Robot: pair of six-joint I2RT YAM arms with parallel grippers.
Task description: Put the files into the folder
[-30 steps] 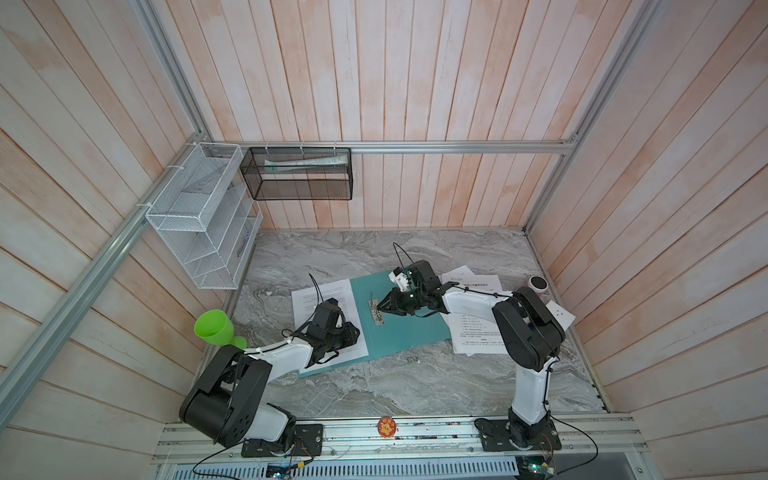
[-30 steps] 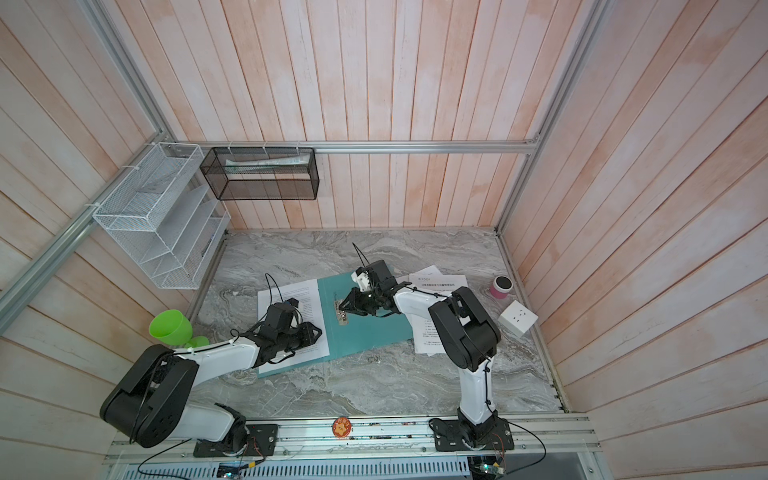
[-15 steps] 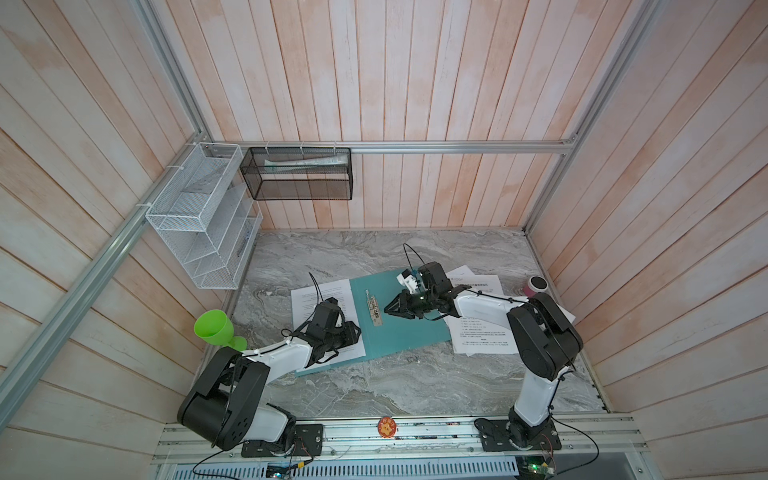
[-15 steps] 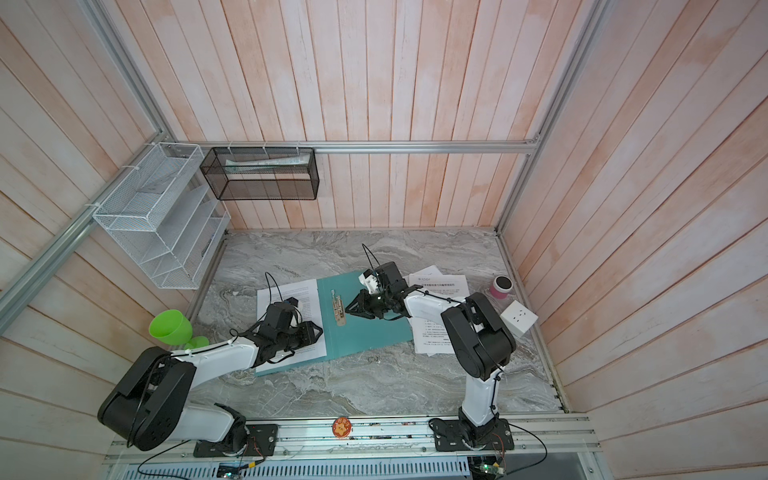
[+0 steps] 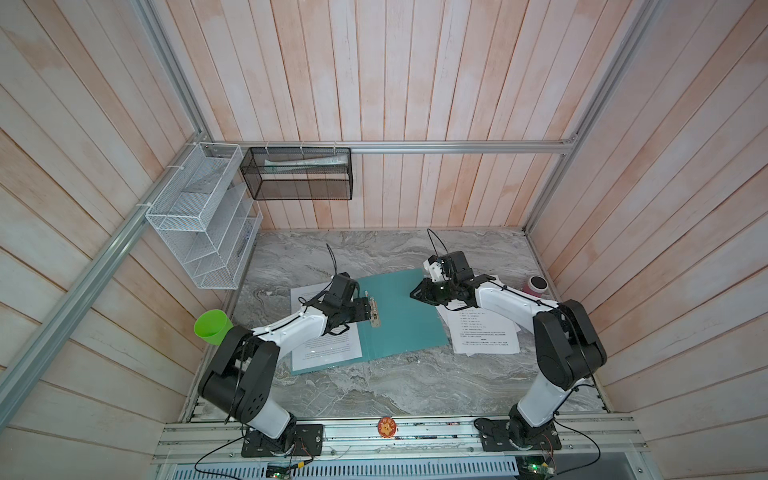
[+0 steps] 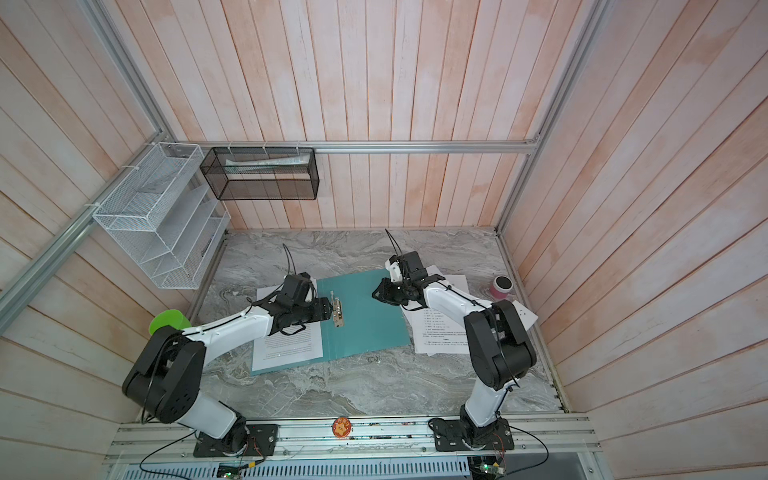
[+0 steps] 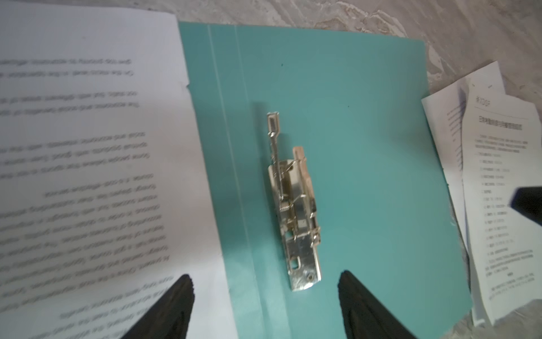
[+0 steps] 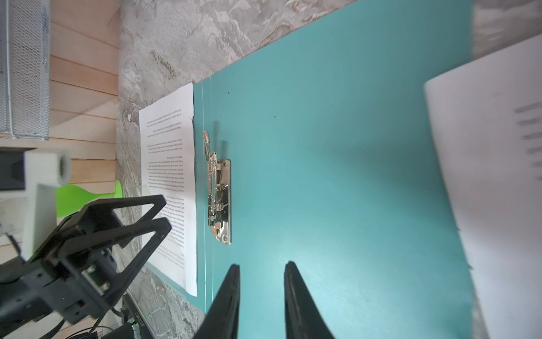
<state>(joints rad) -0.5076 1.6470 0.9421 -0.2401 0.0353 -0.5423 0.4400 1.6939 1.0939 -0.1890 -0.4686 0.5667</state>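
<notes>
Folder [image 5: 405,320] lies open on the desk [image 5: 374,386], one printed sheet [image 5: 328,351] on its left cover beside the metal clip [image 5: 374,312]. The other files [image 5: 484,334] sit piled just off its right edge. Left claw [image 7: 265,275] gapes wide at the clip, empty; right claw [image 8: 261,264], narrowly apart, holds nothing. Filing looks part done; likely next, work the metal clip with the left claw. Black mesh basket [image 5: 297,174] holds pale papers.

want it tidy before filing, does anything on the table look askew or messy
The loose files right of the open folder lie fanned, sheets crossing at different angles rather than squared up. The sheet on the folder's left cover has a small nick in its edge beside the spine. Nothing spilled.
</notes>
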